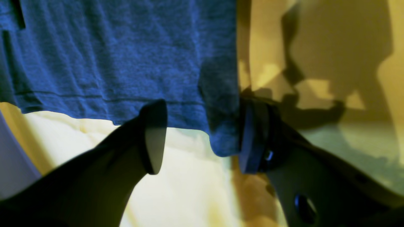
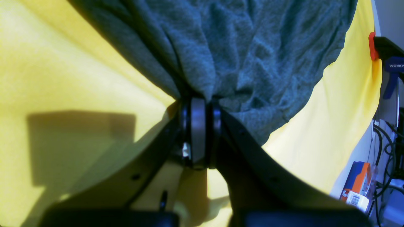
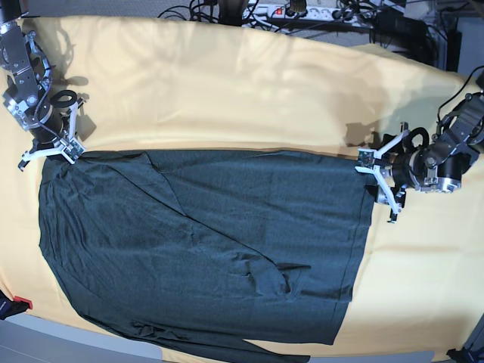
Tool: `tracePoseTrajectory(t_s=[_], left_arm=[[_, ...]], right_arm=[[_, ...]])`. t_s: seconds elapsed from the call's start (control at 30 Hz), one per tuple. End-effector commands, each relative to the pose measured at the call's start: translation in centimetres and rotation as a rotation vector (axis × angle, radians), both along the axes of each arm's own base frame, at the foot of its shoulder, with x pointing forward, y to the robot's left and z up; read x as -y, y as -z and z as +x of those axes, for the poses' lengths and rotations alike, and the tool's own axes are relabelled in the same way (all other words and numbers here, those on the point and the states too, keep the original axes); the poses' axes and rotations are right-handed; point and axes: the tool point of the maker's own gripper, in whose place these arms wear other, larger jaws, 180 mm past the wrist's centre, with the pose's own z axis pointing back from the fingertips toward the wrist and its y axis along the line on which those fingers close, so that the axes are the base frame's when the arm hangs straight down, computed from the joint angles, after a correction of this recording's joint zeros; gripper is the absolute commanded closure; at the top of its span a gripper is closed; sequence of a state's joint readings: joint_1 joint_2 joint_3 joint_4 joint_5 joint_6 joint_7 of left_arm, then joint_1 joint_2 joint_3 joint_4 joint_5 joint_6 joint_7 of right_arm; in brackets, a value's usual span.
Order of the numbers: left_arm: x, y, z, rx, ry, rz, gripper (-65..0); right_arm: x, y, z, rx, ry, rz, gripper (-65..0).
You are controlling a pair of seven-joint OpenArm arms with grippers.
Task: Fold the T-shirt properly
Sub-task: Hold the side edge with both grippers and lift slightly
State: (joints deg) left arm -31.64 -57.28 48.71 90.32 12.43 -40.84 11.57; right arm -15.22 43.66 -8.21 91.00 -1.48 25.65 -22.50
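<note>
The T-shirt point(image 3: 204, 242), dark charcoal knit, lies spread flat on the yellow cloth point(image 3: 227, 91) with some wrinkles near its lower middle. My right gripper point(image 3: 51, 153) is at the shirt's upper left corner. In the right wrist view it point(image 2: 202, 102) is shut on a bunched fold of the T-shirt point(image 2: 252, 47). My left gripper point(image 3: 378, 185) stands at the upper right corner, by the hem. The left wrist view shows it point(image 1: 203, 138) open, with the T-shirt point(image 1: 110, 56) corner hanging between the fingers and resting against the right pad point(image 1: 249, 138).
A power strip and cables point(image 3: 302, 11) run along the far edge of the table. An orange and blue box lies off the table, and a red clamp tip point(image 3: 17, 305) shows at the near left edge. The shirt's near side reaches the table's front edge.
</note>
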Motion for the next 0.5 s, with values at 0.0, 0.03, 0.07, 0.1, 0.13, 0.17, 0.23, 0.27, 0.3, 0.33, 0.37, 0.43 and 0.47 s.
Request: tracePoseTrajectory(t_s=[0.0,0.03,0.07,0.1,0.13,0.17,0.23,0.27,0.3,0.33,0.37,0.43,0.47], left_arm=[[-0.7,-1.7,1.4,0.057,-0.013,0.007,-34.2],[-0.8,-1.7,1.4,0.057,-0.014,0.009,-34.2],[-0.9,-1.7,1.5,0.058,-0.017,0.014,-34.2],[-1.0,-1.7,1.5,0.059,-0.019,0.018,-34.2],[-1.0,-1.7,1.4,0.059,-0.019,0.018,-34.2],[-1.0,-1.7,1.5,0.059,-0.019,0.019,-34.2],[-1.3,-1.7,1.6,0.066,-0.018,0.036,-34.2],[-1.5,-1.7,1.6,0.072,-0.016,0.048,-34.2],[-1.7,-1.7,1.7,0.078,-0.016,0.059,-34.2],[-1.7,-2.0,2.2,0.106,-0.030,0.056,-34.2],[-1.7,-2.2,2.6,0.126,-0.038,0.050,-34.2],[-1.6,-2.4,3.0,0.151,-0.047,0.039,-34.2],[-1.5,-2.5,3.1,0.161,-0.050,0.034,-34.2]], right_arm=[[1.5,0.4,-0.9,-0.053,0.013,-0.060,0.0],[1.5,0.4,-0.9,-0.052,0.013,-0.060,0.0],[1.5,0.4,-0.9,-0.053,0.013,-0.060,0.0],[1.5,0.4,-0.9,-0.052,0.013,-0.060,0.0],[1.5,0.4,-0.9,-0.053,0.013,-0.060,0.0],[1.5,0.4,-0.9,-0.053,0.013,-0.060,0.0],[1.5,0.4,-0.9,-0.052,0.013,-0.060,0.0],[1.5,0.4,-0.9,-0.052,0.013,-0.060,0.0],[1.5,0.4,-0.9,-0.053,0.013,-0.060,0.0],[1.5,0.4,-0.9,-0.052,0.013,-0.060,0.0],[1.5,0.4,-0.9,-0.053,0.013,-0.060,0.0],[1.5,0.4,-0.9,-0.053,0.013,-0.060,0.0],[1.5,0.4,-0.9,-0.053,0.013,-0.061,0.0]])
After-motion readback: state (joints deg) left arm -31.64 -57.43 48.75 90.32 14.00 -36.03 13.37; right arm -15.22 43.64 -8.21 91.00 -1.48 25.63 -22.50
